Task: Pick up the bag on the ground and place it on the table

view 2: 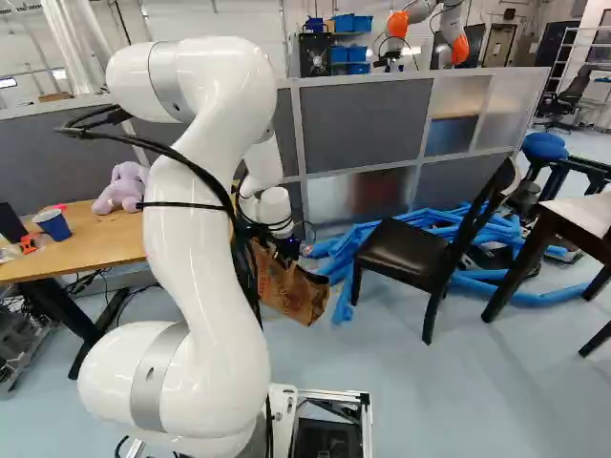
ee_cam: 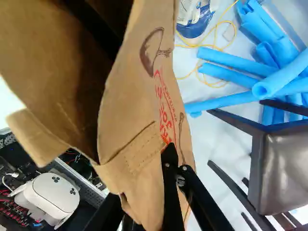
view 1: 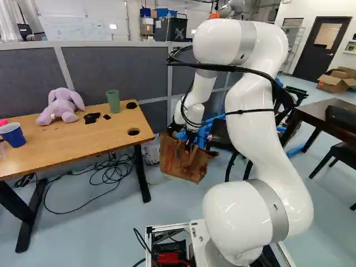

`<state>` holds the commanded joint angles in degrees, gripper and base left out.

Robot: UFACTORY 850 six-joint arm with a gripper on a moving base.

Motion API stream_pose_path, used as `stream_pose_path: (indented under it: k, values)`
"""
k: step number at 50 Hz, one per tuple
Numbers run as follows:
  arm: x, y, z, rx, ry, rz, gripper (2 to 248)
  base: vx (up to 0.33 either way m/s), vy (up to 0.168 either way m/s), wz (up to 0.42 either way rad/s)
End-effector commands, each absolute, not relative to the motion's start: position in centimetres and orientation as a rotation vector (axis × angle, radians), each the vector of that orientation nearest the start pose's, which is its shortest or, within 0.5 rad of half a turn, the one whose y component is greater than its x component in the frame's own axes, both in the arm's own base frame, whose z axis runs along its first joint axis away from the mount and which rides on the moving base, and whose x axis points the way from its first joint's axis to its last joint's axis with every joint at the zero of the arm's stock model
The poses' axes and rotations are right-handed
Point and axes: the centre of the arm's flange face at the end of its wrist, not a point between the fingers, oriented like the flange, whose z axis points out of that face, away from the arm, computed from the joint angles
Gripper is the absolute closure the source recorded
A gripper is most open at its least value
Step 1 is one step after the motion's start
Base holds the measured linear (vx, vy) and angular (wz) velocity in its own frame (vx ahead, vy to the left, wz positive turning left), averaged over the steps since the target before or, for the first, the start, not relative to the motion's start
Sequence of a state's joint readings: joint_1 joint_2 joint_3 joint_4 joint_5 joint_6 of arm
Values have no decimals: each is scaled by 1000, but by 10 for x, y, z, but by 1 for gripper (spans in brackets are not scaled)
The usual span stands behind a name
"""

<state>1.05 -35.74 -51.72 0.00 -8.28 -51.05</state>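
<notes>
Apparently the gripper (ee_cam: 166, 150) pinches the brown paper bag (ee_cam: 139, 106) near its rim, low beside the wooden table (view 1: 78, 139) — an off-centre hold, so swinging weight could tear it loose.

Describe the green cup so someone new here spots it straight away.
Find the wooden table before the grey partition. Near its far edge, just right of the purple plush toy in the left base view, stands the green cup. Its green sets it apart from the blue cup beyond the toy.
</notes>
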Motion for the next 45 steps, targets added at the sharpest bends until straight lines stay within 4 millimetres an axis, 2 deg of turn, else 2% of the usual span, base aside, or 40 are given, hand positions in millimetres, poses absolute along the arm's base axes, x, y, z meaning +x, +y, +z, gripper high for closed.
stream_pose_path:
  k: [45]
  values:
    - [493, 9, 288, -2865, -1399, -175, 232, 0, 0, 0]
